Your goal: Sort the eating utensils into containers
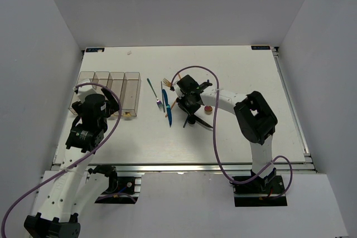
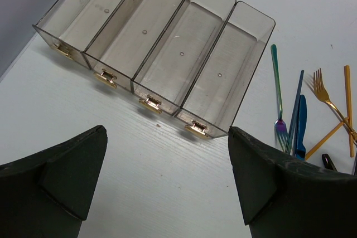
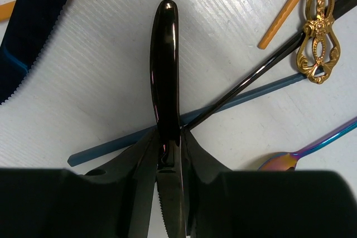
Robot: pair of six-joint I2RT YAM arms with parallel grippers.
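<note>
At the middle of the table (image 1: 251,71), just right of the scattered eating utensils (image 1: 167,101): the right gripper (image 3: 169,150) is pinching a black knife (image 3: 164,54) near the blade end. Its fingers press in from both sides and the handle points away from the wrist. The knife crosses over a blue stick (image 3: 111,147) and a thin black stick (image 3: 262,73). Cannot tell whether it is off the surface yet. A blue knife (image 2: 301,121), teal fork (image 2: 277,93) and gold fork (image 2: 329,96) lie loose close by, none binned.

The left gripper (image 2: 167,157) hangs over the table at the near ends of the containers (image 2: 184,54), fingers spread wide, holding nothing. All four bins look empty from the left wrist view. They sit in a row at the table's left, well apart from the pile.

Judgement: the sort has barely begun. The step in hand is a first pick, with the grasp made. The next move calls for a straight lift so the knife doesn't drag the sticks beneath. Then comes a carry leftward to a bin, with the knife turned lengthwise to the narrow slot before letting go.
</note>
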